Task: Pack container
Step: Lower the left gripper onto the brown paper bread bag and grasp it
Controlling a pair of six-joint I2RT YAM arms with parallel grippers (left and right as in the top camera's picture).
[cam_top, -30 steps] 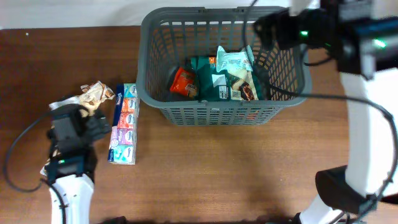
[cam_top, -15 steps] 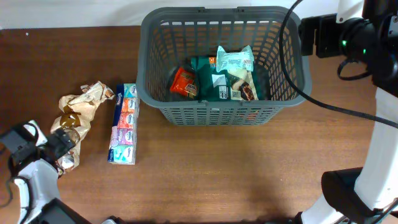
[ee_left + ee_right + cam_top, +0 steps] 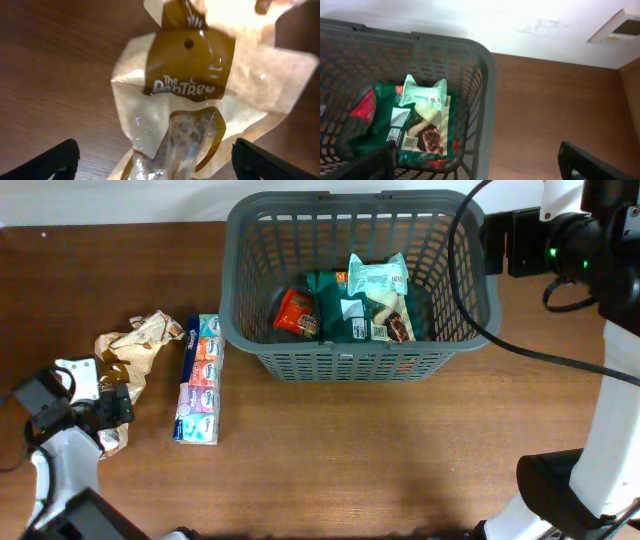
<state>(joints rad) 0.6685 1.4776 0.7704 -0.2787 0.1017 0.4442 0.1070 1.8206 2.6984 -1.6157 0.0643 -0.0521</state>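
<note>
The dark grey slotted basket [image 3: 360,355] stands at the back centre and holds a red packet [image 3: 295,310], a green packet [image 3: 335,315] and a pale mint packet [image 3: 378,278]; it also shows in the right wrist view [image 3: 482,70]. Two crumpled beige and brown snack bags lie left of it, filling the left wrist view [image 3: 190,85]. My left gripper [image 3: 105,410] is open just above the nearer bag, fingers either side [image 3: 155,162]. My right gripper [image 3: 500,240] is open and empty, high beside the basket's right rim [image 3: 480,160].
A long multicolour tissue pack [image 3: 200,378] lies between the beige bags and the basket. The wooden table [image 3: 380,450] runs to the front edge. A white wall [image 3: 495,20] stands behind the basket.
My left gripper has moved from over the beige bags down and to the left, then a little right again. My right arm swung right off the basket and now holds still.
</note>
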